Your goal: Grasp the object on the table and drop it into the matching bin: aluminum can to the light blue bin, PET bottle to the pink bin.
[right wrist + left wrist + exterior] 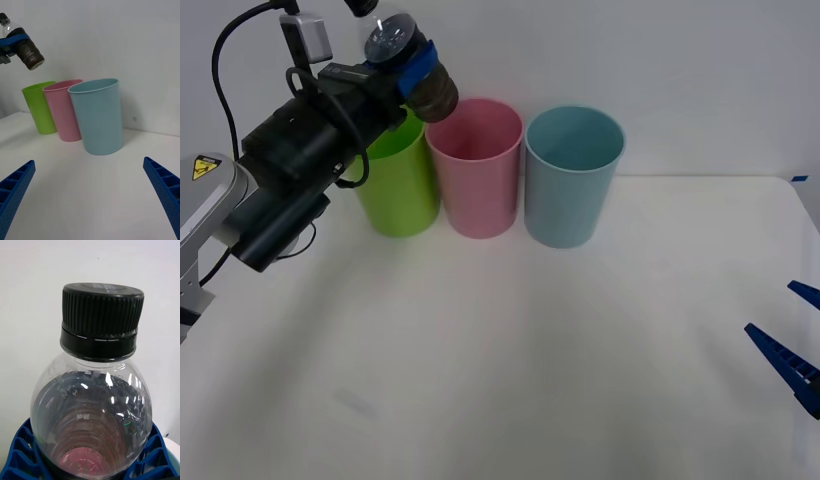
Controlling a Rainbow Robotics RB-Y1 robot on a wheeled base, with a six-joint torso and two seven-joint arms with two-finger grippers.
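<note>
My left gripper (418, 68) is shut on the PET bottle (405, 55) and holds it in the air, tilted. The black cap points up and to the left, and the dark lower body hangs over the near-left rim of the pink bin (475, 180). The left wrist view looks down the bottle (92, 408), with blue fingers (22, 457) on both sides and pink showing through its base. The right wrist view shows the bottle (26, 52) high above the lime green bin, with the light blue bin (97, 116) nearest. The light blue bin (570, 190) stands right of the pink one. My right gripper (792, 335) waits open at the table's right edge.
A lime green bin (395, 185) stands left of the pink bin, right under my left arm. The three bins form a row at the back of the white table (530, 350), whose wide front part lies bare.
</note>
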